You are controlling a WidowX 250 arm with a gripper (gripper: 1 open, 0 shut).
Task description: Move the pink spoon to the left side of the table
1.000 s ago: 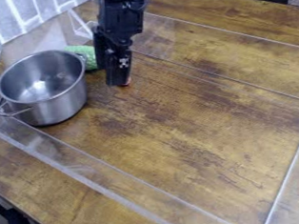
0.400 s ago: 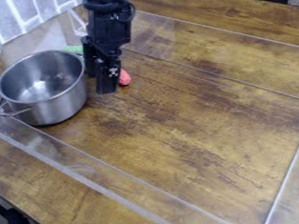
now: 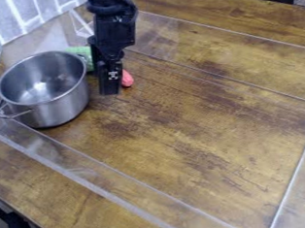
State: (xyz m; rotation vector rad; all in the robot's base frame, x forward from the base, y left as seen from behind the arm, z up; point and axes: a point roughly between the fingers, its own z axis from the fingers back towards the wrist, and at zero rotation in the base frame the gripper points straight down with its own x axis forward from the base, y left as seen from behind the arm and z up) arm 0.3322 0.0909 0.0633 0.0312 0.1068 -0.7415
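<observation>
Shifts toward the steel pot (image 3: 44, 110) since the first of the earlier frames, with the dark fingers (image 3: 109, 85) low over the worktop (image 3: 202, 132) and more of the pink spoon (image 3: 128, 80) in sight; shows scarcely any change from the frame just before. Leaves the spoon in the upper left part of the view, just beside the fingers, on the side away from the pot, partly hidden behind dark gripper parts. Gives no clear look at the fingertips: impossible to tell how wide apart, or whether closed on any part of the spoon. Offers no sign of the spoon being clear of the wood, with no lift to be made out. Puts the task, by judgement, at an early to middle stage: fingers brought down to the spoon, but with no finished move to report. Leaves to be done a sure grip, if lacking, then the carry or slide to the left side, the release and the retreat. Remains unclear whether to count left from the camera or from the arm (image 3: 112, 19). Calls, if meant as seen in the view, for a path around or over the pot, with care near the green object (image 3: 82, 55) close behind.
</observation>
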